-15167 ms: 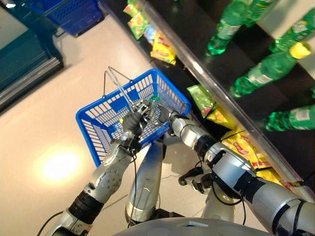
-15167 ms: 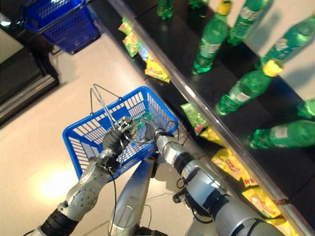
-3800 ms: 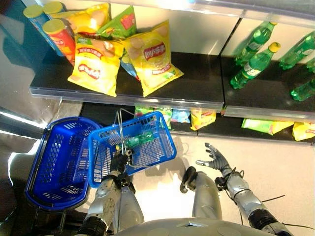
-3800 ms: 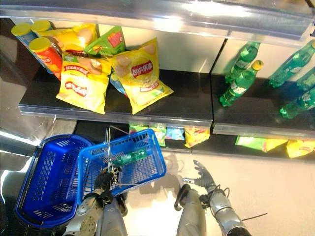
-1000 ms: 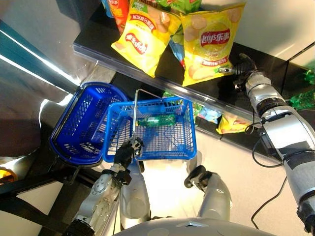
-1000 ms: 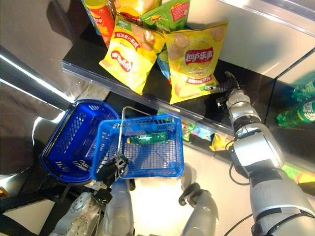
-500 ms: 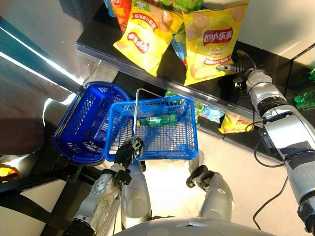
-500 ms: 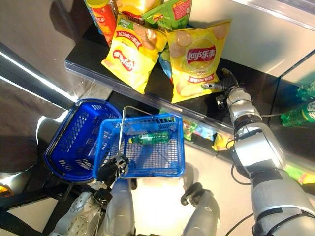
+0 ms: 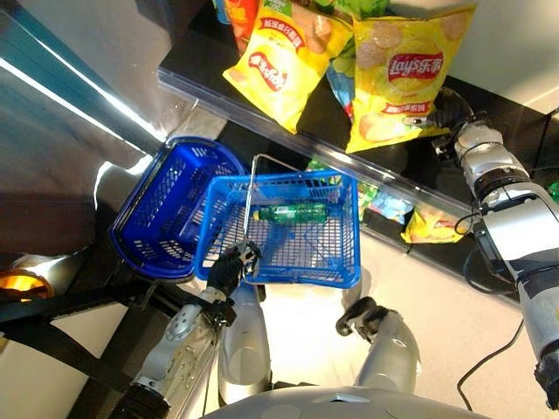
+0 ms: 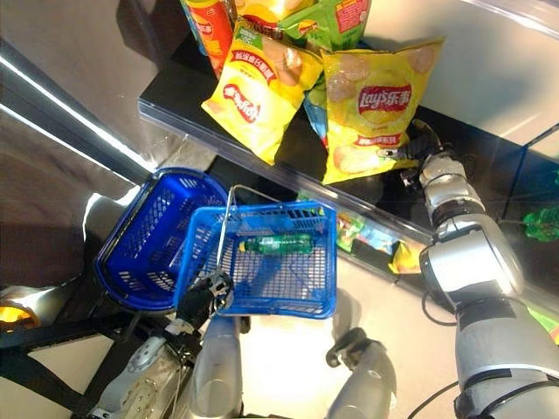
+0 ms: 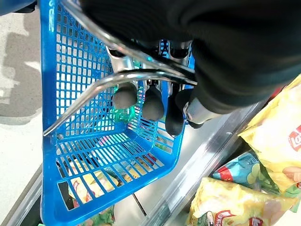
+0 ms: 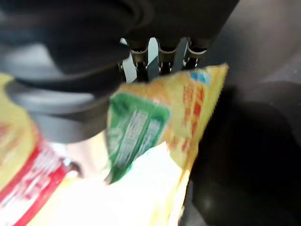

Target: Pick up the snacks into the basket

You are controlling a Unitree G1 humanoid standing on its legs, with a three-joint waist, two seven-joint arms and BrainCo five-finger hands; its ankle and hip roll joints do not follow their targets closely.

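One bag of chips about to be taken from the shelf

Two hands are at work. Low and left of centre in the left eye view, my left hand (image 9: 229, 269) has its fingers curled round the wire handle (image 9: 251, 196) of a blue basket (image 9: 346, 229), which hangs in the middle of the frame. A green bottle (image 9: 293, 212) lies inside it. A second blue basket (image 9: 166, 209) sits just to its left.

At the upper right, my right hand (image 9: 444, 112) reaches onto the dark shelf (image 9: 262, 109) and meets the lower right corner of a yellow chip bag (image 9: 403, 74). From the wrist camera, my fingers (image 12: 153, 55) lie against the bag's edge, but I cannot tell whether they have closed on it. Another yellow bag (image 9: 279, 65) lies to the left, partly overlapped by it.

I judge this to be the grasping step. Next I would need a firm pinch on the bag's corner, then lift it clear of the shelf lip and carry it down and left over the basket.
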